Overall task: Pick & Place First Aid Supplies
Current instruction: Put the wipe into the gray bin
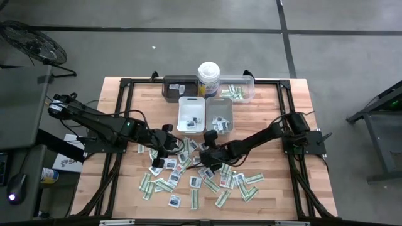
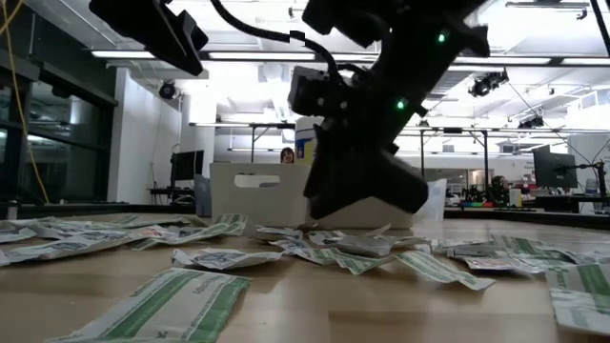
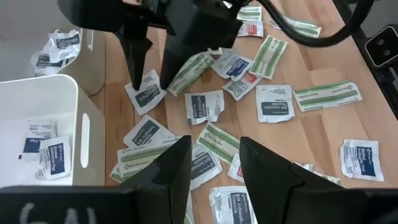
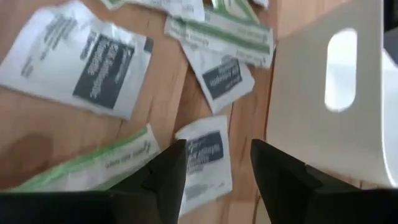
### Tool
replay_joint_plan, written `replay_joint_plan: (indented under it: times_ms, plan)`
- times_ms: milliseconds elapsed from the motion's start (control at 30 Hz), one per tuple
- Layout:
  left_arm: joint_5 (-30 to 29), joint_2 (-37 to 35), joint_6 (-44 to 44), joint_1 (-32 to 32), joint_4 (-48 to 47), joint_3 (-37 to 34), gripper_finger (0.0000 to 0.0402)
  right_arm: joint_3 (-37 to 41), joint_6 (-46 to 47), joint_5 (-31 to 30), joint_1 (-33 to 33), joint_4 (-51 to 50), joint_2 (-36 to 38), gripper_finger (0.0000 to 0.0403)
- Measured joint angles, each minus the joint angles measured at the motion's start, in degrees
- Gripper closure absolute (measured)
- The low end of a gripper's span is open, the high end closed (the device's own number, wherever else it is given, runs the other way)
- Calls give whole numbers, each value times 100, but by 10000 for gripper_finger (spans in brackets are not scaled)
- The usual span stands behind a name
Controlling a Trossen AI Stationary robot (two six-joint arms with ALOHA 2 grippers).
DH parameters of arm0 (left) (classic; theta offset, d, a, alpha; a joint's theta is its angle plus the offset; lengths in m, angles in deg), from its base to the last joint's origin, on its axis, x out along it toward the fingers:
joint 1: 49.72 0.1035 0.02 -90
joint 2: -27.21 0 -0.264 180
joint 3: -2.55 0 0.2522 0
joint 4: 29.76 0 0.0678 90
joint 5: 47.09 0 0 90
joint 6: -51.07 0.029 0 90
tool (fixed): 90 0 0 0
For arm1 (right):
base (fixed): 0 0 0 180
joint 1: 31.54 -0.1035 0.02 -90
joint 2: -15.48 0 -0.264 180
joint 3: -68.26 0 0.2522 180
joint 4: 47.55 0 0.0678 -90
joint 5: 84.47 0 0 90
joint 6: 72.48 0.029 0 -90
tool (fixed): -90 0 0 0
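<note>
First aid supplies, white sachets and green-and-white strips, lie flat and scattered over the wooden table's middle and near part. My right gripper is open and low over the pile next to the white tray. A white sachet with a dark label lies flat on the wood between its fingers. The same sachet shows under those fingertips in the left wrist view. My left gripper is open and hangs higher, above the pile's left part, with nothing between its fingers. My right gripper slants down from the table's right, a fingertip on either side of the dark-labelled sachet, which lies flat on the table. Whether the tips touch it, I cannot tell.
The white tray holds a few sachets and the grey tray beside it holds some too. Behind them stand a dark tray, a white canister and a clear tray. Bare wood lies toward the table's right edge.
</note>
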Motion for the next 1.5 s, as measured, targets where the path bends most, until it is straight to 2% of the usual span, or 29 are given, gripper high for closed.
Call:
replay_joint_plan:
  times_ms: [67,200,267,600,967,1200,1500]
  plan:
    - [0,0,-2,0,2,0,269,-185,355,102,-63,-361,0,233]
    - [-1,1,20,1,2,0,269,-386,1339,705,-140,-654,7,233]
    - [-2,0,43,0,2,0,269,-383,1578,722,-165,-655,7,233]
    - [-22,1,216,0,-16,0,269,-360,1624,463,-75,-570,-217,226]
    - [-17,2,216,1,-98,0,269,-362,1968,571,103,-415,-310,228]
    - [-20,2,216,0,-134,0,269,-386,2543,537,98,-304,-491,245]
    - [-21,2,216,0,-134,0,269,-386,3295,748,139,-445,-501,285]
